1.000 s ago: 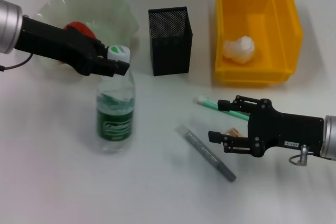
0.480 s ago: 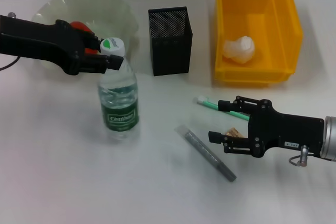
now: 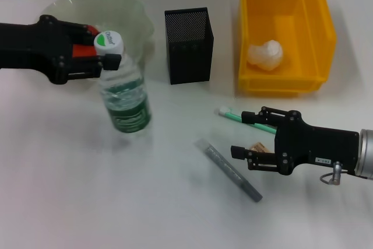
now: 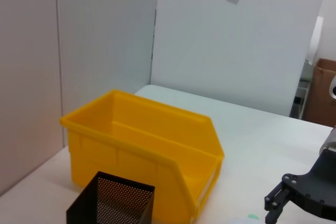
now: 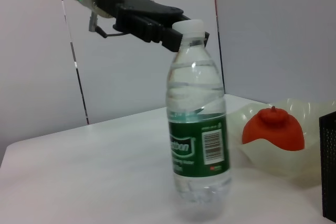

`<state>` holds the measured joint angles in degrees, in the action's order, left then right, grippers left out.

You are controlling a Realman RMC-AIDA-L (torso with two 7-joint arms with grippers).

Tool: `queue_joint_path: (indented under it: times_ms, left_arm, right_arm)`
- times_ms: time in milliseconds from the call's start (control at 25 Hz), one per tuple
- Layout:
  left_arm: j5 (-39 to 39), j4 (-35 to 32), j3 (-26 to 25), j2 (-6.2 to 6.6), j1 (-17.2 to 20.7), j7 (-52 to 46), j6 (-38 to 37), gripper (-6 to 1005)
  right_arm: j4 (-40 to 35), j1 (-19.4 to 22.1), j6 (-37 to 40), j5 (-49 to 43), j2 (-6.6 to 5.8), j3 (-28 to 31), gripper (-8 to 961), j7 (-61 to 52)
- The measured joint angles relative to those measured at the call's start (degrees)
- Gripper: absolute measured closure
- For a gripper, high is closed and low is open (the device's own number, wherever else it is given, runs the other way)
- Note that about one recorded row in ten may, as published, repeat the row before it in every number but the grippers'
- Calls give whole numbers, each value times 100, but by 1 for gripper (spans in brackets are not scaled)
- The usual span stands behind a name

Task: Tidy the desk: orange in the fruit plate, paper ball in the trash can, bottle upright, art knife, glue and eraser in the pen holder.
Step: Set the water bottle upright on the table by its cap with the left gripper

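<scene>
The bottle (image 3: 121, 88) hangs slightly tilted just above the desk (image 3: 87, 190), just in front of the fruit plate (image 3: 125, 10), its white cap with a green mark on top and its green label low on the body. The left gripper (image 3: 108, 56) reaches in from the robot's left at cap height; its black fingers (image 3: 112, 60) sit at the bottle's neck just under the cap, and in the right wrist view they press against the neck (image 5: 181, 38), holding the bottle up. The orange (image 5: 273, 128) lies in the fruit plate, mostly hidden behind the left arm from the head camera. The pen holder (image 3: 188, 45) stands between the plate and the trash can (image 3: 285, 30), apart from both, and the paper ball (image 3: 266, 54) lies inside the trash can. On the desk's right half the right gripper (image 3: 238, 144) hangs low with its two fingers spread, one near a green-handled tool (image 3: 245, 118) with a white tip, the other nearer the front edge. The eraser (image 3: 259, 146) lies between those fingers, close to the gripper's body. A grey stick-shaped thing (image 3: 228, 169) lies slantwise on the desk just beside the gripper, toward the bottle
</scene>
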<state>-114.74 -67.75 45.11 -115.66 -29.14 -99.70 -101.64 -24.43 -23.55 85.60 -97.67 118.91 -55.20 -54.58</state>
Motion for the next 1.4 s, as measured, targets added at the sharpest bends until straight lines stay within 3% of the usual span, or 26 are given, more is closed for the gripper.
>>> queue_joint_path:
  times_ms: [280,360,800,1400]
  left_arm:
    - [46,31,-160,-45,154,365,6,552]
    - [51,67,-421,-53,372,712,146,552]
    - [31,334,-1166,-11,553,967,283,550]
    - [51,393,-1227,-39,844,1128,980,548]
  right_arm:
    - [-5,0,0,-4,-1,0,187,-26]
    - [-13,0,0,-8,-3,0,187,-43]
    - [-12,0,0,-15,-9,0,187,-53]
    - [-19,-8,0,-16,-9,0,187,-54]
